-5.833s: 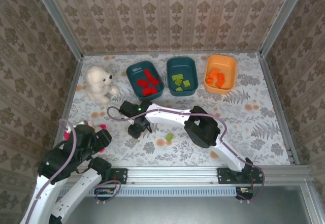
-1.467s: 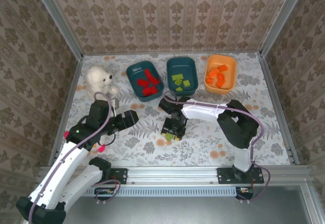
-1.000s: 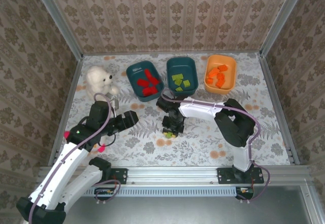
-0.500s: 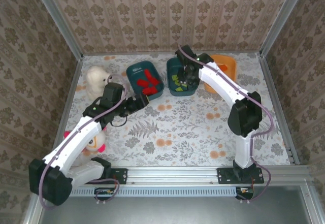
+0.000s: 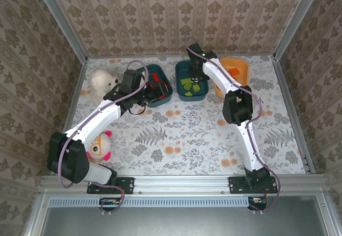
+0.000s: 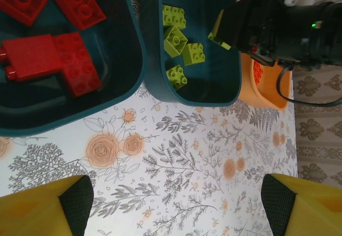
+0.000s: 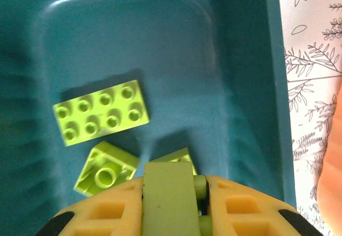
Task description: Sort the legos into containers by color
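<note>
Your right pincer (image 7: 170, 201) is clamped on a light green plastic brick (image 7: 166, 185) above a dark teal plastic bin (image 7: 246, 86). Other green bricks (image 7: 101, 119) lie just below and beyond its tips. Your left pincer (image 6: 171, 206) gapes wide over the floral tabletop (image 6: 176, 155). A second teal bin (image 6: 123, 59), ahead-left of it, holds red bricks (image 6: 51, 65).

Under your right gripper (image 7: 168, 209), green bricks (image 7: 101, 119) crowd the middle teal bin (image 7: 240, 59); beyond the fingertips more lie on its floor. Your left gripper (image 6: 176, 204) has bare table (image 6: 176, 139) beneath, and the left teal bin (image 6: 136, 70) and the middle one stand just ahead.
</note>
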